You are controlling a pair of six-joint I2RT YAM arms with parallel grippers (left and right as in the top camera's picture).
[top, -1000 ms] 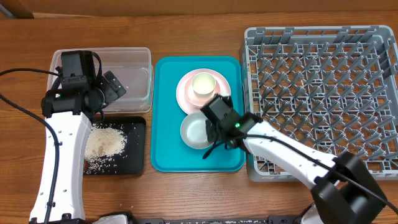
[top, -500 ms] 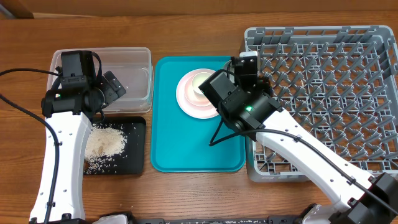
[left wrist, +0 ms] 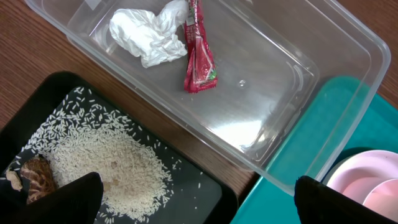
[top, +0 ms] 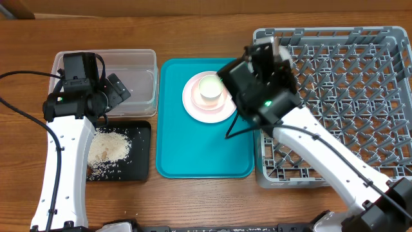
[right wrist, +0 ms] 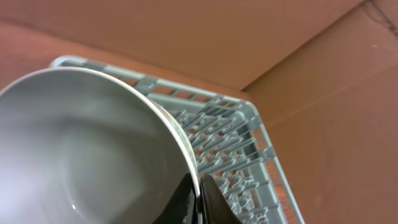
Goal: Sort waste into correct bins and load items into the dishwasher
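Loading step, right wrist view: the right gripper (right wrist: 196,200) is clamped on the rim of the white bowl (right wrist: 81,143), which hangs tilted above the grey dish rack (right wrist: 231,144).
Advice, right wrist view: I would keep the pinch firm, turn the bowl onto its edge, and lower it between two rows of pegs before letting go.
Risk, right wrist view: the glossy rim is held at one spot only, so a fast swing could let it slip. A slow descent seems wise.
Left wrist view: the left gripper (left wrist: 196,186) has its fingers wide apart and holds nothing. It hovers over the clear tub (left wrist: 267,93) and the black tray (left wrist: 37,106).
Waste, left wrist view: the tissue (left wrist: 149,34) and red wrapper (left wrist: 199,56) lie in the tub, and the rice (left wrist: 106,168) lies in the black tray.
Overhead view: the right arm reaches over the rack's left edge. The plate (top: 196,106) with a cup (top: 210,87) on it sits on the teal tray (top: 187,154), not yet loaded.
Change, overhead view: a second ago the bowl stood on the teal tray just in front of the plate, with the gripper on it. Now that spot is bare and the bowl is carried to the rack. The left arm has not moved.
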